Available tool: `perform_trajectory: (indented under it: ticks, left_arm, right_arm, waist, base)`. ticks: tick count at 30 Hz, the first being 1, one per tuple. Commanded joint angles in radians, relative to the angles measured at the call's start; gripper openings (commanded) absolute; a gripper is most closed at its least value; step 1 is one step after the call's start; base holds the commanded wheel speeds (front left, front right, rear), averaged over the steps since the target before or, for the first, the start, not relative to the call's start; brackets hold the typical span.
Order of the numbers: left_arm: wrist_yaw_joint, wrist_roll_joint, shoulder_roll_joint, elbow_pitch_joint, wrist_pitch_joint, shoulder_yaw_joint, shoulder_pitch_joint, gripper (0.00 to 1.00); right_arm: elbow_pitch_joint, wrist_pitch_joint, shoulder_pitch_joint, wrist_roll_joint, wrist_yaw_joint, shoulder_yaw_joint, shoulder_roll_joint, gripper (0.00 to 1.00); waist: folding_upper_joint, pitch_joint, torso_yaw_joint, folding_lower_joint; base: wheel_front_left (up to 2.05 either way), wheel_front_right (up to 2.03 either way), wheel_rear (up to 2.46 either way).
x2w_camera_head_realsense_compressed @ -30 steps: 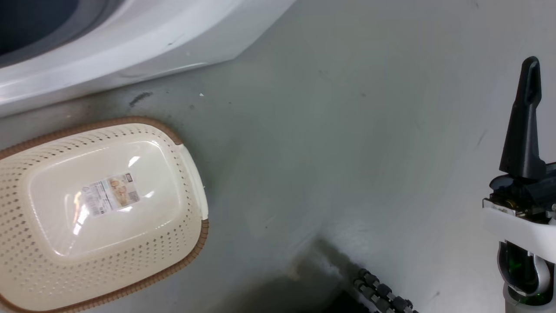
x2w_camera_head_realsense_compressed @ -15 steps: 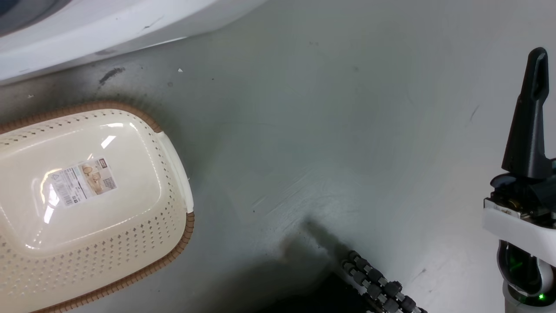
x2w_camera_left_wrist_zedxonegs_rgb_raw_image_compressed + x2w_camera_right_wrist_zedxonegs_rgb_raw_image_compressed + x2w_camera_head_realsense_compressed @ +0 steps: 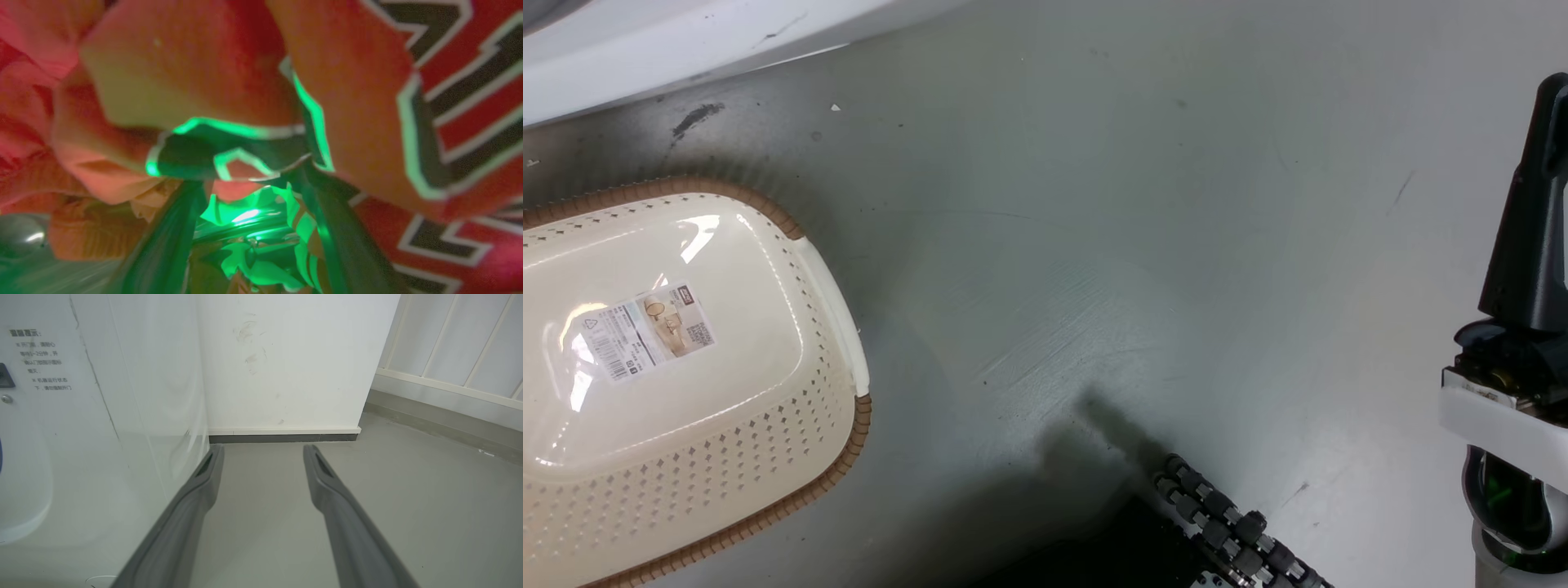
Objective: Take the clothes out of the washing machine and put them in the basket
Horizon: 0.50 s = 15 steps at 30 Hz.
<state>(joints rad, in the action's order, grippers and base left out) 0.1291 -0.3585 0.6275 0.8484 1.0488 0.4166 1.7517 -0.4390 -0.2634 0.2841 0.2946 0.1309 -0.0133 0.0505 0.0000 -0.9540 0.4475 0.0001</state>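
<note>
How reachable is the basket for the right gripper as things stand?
Probably yes: the right gripper is open and empty, and only bare floor lies between it and the basket, though that sits far across on the robot's left.

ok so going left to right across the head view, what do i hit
basket → black ribbed part at the bottom edge → right hand
</note>
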Motion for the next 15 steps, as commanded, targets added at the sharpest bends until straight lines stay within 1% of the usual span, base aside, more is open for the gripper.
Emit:
perform_trajectory:
  ticks: [1, 2, 3, 4, 5, 11, 15]
  left_arm:
    - [-0.001, -0.009, 0.008, 0.005, -0.005, 0.010, -0.014, 1.00]
    - [-0.002, -0.011, 0.010, 0.005, -0.008, 0.017, -0.015, 1.00]
    - [-0.002, -0.010, 0.013, 0.007, -0.009, 0.024, -0.015, 0.96]
    - [-0.003, -0.009, 0.017, 0.007, -0.015, 0.031, -0.014, 0.27]
    - [-0.003, -0.011, 0.020, 0.008, -0.021, 0.036, -0.014, 0.00]
    - [-0.006, -0.026, 0.032, -0.003, -0.094, 0.056, 0.000, 0.00]
    - [-0.002, -0.047, 0.033, -0.002, -0.115, 0.073, 0.003, 0.00]
  right_arm:
    - [-0.006, -0.002, 0.012, 0.007, 0.000, 0.001, 0.000, 1.00]
    - [-0.007, -0.002, 0.014, 0.009, 0.000, 0.002, 0.000, 1.00]
    - [-0.007, -0.002, 0.015, 0.010, 0.000, 0.003, 0.000, 1.00]
    - [-0.008, -0.002, 0.016, 0.010, 0.000, 0.003, 0.000, 1.00]
    - [-0.009, -0.002, 0.018, 0.010, 0.000, 0.003, 0.000, 1.00]
    - [-0.007, -0.002, 0.024, -0.001, 0.000, 0.006, 0.000, 1.00]
    - [-0.005, -0.002, 0.026, -0.012, 0.000, 0.003, 0.000, 1.00]
  waist:
    - [0.0000, -0.005, 0.002, -0.0001]
    - [0.0000, -0.008, 0.002, -0.0001]
    - [0.0000, -0.011, 0.002, -0.0001]
    - [0.0000, -0.013, 0.002, -0.0001]
    - [0.0000, -0.015, 0.002, -0.0001]
    - [0.0000, -0.009, -0.006, -0.0001]
    - [0.0000, 0.013, -0.015, -0.0001]
  base:
    - [0.00, 0.00, 0.00]
    - [0.00, 0.00, 0.00]
    - [0.00, 0.00, 0.00]
    - [0.00, 0.00, 0.00]
    - [0.00, 0.00, 0.00]
    - [0.00, 0.00, 0.00]
    - [0.00, 0.00, 0.00]
